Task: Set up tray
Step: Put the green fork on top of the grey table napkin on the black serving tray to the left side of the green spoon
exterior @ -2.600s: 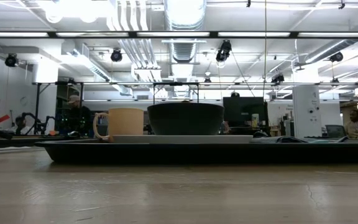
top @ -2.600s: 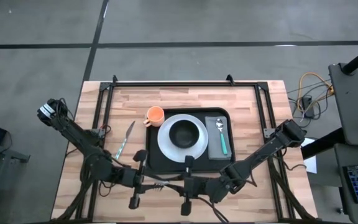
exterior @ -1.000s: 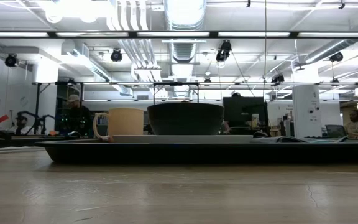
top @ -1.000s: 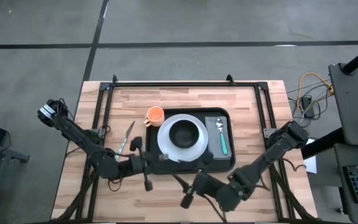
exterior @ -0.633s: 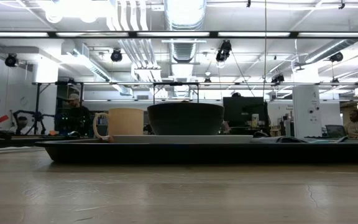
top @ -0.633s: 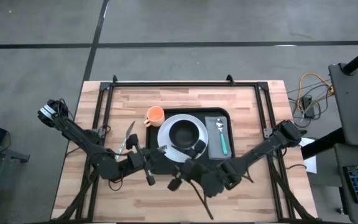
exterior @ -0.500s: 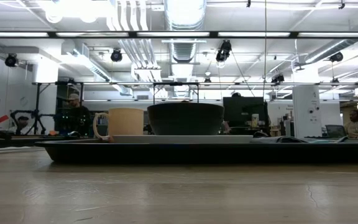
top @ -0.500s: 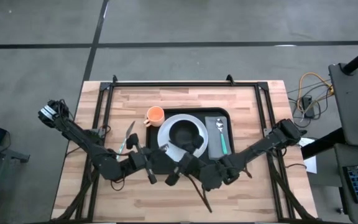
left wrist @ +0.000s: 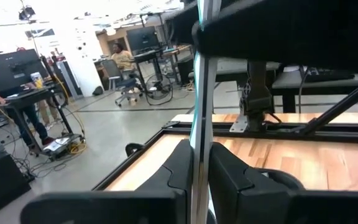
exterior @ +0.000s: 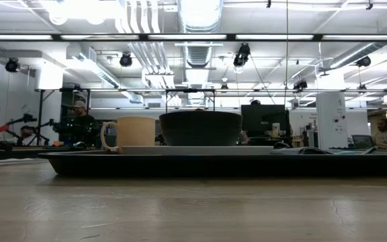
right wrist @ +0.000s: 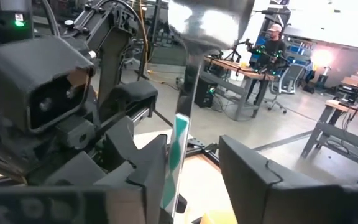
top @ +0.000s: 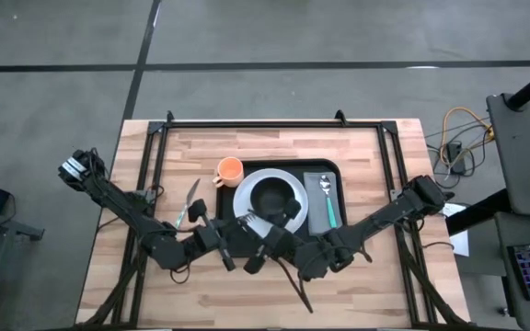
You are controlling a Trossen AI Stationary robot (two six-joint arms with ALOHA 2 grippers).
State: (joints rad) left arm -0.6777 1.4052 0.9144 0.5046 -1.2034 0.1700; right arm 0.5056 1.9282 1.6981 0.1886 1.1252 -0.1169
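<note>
Watching the large black rectangular tray (exterior: 213, 165) sitting mid-bench (top: 357, 147), partly loaded. Judging it stiff and heavyish, needing level grips on opposite rims. Spotting the left gripper (top: 221, 250) pinching a teal-handled metal utensil (right wrist: 180, 134) by the near rim, right gripper (top: 258, 257) gaping around it.

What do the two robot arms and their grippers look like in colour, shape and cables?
Both arms are dark, built of slim jointed links. The left gripper and right gripper have blocky black fingers. A grey boxy camera housing sits on the left arm, and dark cables hang under both arms.
</note>
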